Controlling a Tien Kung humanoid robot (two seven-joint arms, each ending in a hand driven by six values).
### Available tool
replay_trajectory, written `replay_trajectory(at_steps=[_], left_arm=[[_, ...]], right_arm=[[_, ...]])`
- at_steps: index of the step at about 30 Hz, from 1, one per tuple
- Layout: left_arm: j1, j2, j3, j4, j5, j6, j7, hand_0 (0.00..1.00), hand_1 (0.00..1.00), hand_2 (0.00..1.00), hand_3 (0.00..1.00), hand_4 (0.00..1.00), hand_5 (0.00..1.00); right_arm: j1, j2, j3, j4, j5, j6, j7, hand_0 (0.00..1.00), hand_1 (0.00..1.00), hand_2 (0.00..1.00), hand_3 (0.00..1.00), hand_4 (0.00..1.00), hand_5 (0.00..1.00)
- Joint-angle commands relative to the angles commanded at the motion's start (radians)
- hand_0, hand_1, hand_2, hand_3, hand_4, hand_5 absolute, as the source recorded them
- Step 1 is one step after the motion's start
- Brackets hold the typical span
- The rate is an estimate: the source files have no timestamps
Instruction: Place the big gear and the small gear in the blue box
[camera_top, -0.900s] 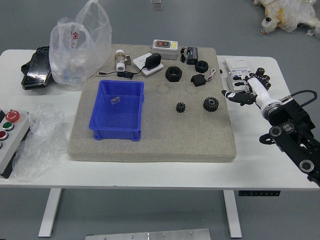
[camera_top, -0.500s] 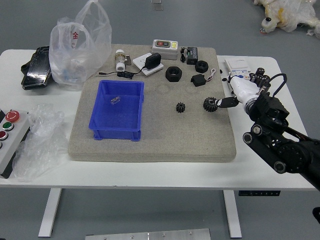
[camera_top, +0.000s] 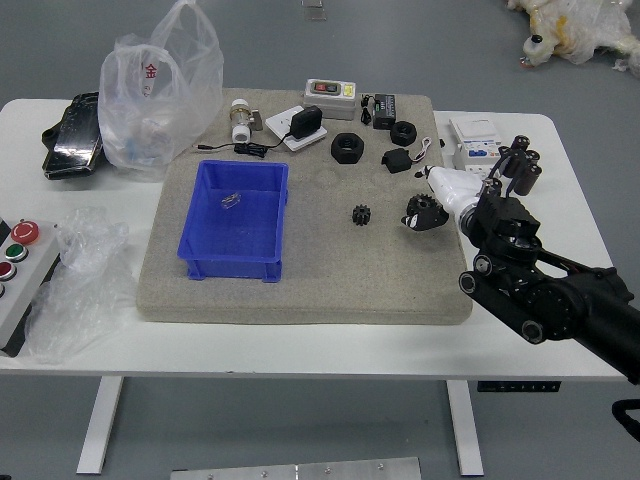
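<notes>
Neither gear is in the box, so as far as the pictures show, nothing of the job is done and both placings are left. On the near part of the mat (camera_top: 300, 300), toward its left side, the blue box (camera_top: 235, 268) stands upright, its open top facing up; on its floor lies a small clear item (camera_top: 231, 201), too small to name. To the box's right, well apart from it, the small gear (camera_top: 361, 215) lies flat on the mat with nothing touching it. Farther right, near the mat's right edge, is the big gear (camera_top: 421, 203), on the mat as far as can be seen and partly covered by the right hand (camera_top: 455, 189). The fingers are apart, reaching in around it from the right; I see no firm grip, and contact can't be made out. I'd judge this the start of the first pick: close on the big gear, lift, carry it left over the small gear and the wall, let go, then return for the other. Beyond the gears lie two black rings (camera_top: 347, 148), similar in colour and easily mistaken for gears, but they aren't part of the task.
</notes>
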Motion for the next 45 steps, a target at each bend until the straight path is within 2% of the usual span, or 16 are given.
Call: replay_trajectory(at_steps=[4, 5, 11, 12, 16, 17, 22, 23, 28, 31, 34, 35, 36, 40, 41, 45], left_arm=[[0.000, 0.000, -0.001, 0.000, 0.001, 0.000, 0.000, 0.650, 0.522, 0.558, 0.705, 0.671, 0.344], [-0.001, 0.000, -0.001, 0.000, 0.001, 0.000, 0.000, 0.650, 0.522, 0.558, 0.706, 0.672, 0.345], [-0.003, 0.000, 0.001, 0.000, 0.000, 0.000, -0.002, 0.650, 0.522, 0.558, 0.706, 0.672, 0.345], [-0.003, 0.000, 0.002, 0.001, -0.001, 0.000, -0.002, 0.650, 0.522, 0.558, 0.705, 0.672, 0.346], [-0.003, 0.000, 0.002, 0.000, 0.000, 0.000, -0.002, 0.650, 0.522, 0.558, 0.705, 0.672, 0.346], [-0.003, 0.000, 0.002, 0.000, -0.001, 0.000, -0.002, 0.650, 0.522, 0.558, 0.705, 0.672, 0.346], [-0.004, 0.000, 0.001, 0.000, 0.001, 0.000, -0.001, 0.650, 0.522, 0.558, 0.705, 0.672, 0.346], [-0.004, 0.000, 0.001, 0.000, 0.001, 0.000, -0.001, 0.650, 0.523, 0.558, 0.705, 0.672, 0.346], [-0.002, 0.002, -0.004, -0.001, 0.007, 0.000, 0.003, 0.650, 0.523, 0.558, 0.705, 0.672, 0.346], [0.000, 0.003, -0.012, -0.002, 0.016, -0.001, 0.008, 0.650, 0.523, 0.558, 0.705, 0.671, 0.346], [0.002, 0.004, -0.018, -0.003, 0.024, -0.002, 0.013, 0.650, 0.523, 0.558, 0.705, 0.671, 0.346], [0.002, 0.004, -0.019, -0.004, 0.025, -0.002, 0.014, 0.650, 0.523, 0.558, 0.704, 0.671, 0.346], [0.002, 0.004, -0.020, -0.004, 0.027, -0.002, 0.015, 0.650, 0.523, 0.558, 0.704, 0.671, 0.346], [-0.001, 0.005, -0.023, -0.004, 0.031, -0.004, 0.016, 0.650, 0.523, 0.558, 0.704, 0.671, 0.346], [-0.001, 0.005, -0.023, -0.004, 0.032, -0.004, 0.017, 0.650, 0.523, 0.558, 0.704, 0.671, 0.346], [-0.001, 0.006, -0.023, -0.005, 0.032, -0.003, 0.017, 0.650, 0.523, 0.558, 0.704, 0.671, 0.346]], right_arm=[[0.005, 0.003, -0.022, -0.023, 0.027, -0.008, 0.005, 0.340, 0.651, 0.815, 0.882, 0.875, 0.371], [0.006, 0.004, -0.028, -0.029, 0.034, -0.010, 0.006, 0.321, 0.577, 0.607, 0.738, 0.575, 0.230], [0.007, 0.012, -0.064, -0.060, 0.069, -0.031, 0.019, 0.321, 0.577, 0.607, 0.738, 0.575, 0.230], [0.007, 0.013, -0.068, -0.063, 0.073, -0.037, 0.023, 0.313, 0.507, 0.460, 0.566, 0.295, 0.024], [0.006, 0.013, -0.079, -0.069, 0.082, -0.069, 0.041, 0.313, 0.507, 0.460, 0.566, 0.295, 0.024], [0.006, 0.012, -0.080, -0.069, 0.083, -0.077, 0.045, 0.290, 0.459, 0.356, 0.422, 0.273, 0.002], [0.007, 0.009, -0.086, -0.062, 0.087, -0.111, 0.065, 0.290, 0.459, 0.356, 0.422, 0.273, 0.002], [0.007, 0.007, -0.087, -0.058, 0.087, -0.117, 0.069, 0.283, 0.445, 0.325, 0.394, 0.199, 0.002], [0.022, 0.008, -0.101, -0.001, 0.084, -0.149, 0.095, 0.283, 0.445, 0.325, 0.394, 0.199, 0.002], [0.049, 0.024, -0.127, 0.042, 0.091, -0.168, 0.112, 0.280, 0.443, 0.323, 0.395, 0.197, 0.002], [0.091, 0.058, -0.161, 0.085, 0.100, -0.186, 0.138, 0.280, 0.443, 0.323, 0.395, 0.197, 0.002], [0.103, 0.069, -0.171, 0.097, 0.105, -0.190, 0.149, 0.330, 0.457, 0.352, 0.411, 0.233, 0.002], [0.119, 0.083, -0.185, 0.108, 0.114, -0.195, 0.166, 0.330, 0.457, 0.352, 0.411, 0.233, 0.002], [0.166, 0.124, -0.237, 0.128, 0.140, -0.199, 0.215, 0.330, 0.457, 0.352, 0.411, 0.233, 0.002], [0.175, 0.132, -0.249, 0.128, 0.143, -0.196, 0.222, 0.430, 0.504, 0.481, 0.440, 0.311, 0.002], [0.196, 0.156, -0.278, 0.125, 0.146, -0.178, 0.230, 0.430, 0.504, 0.481, 0.440, 0.311, 0.002]])
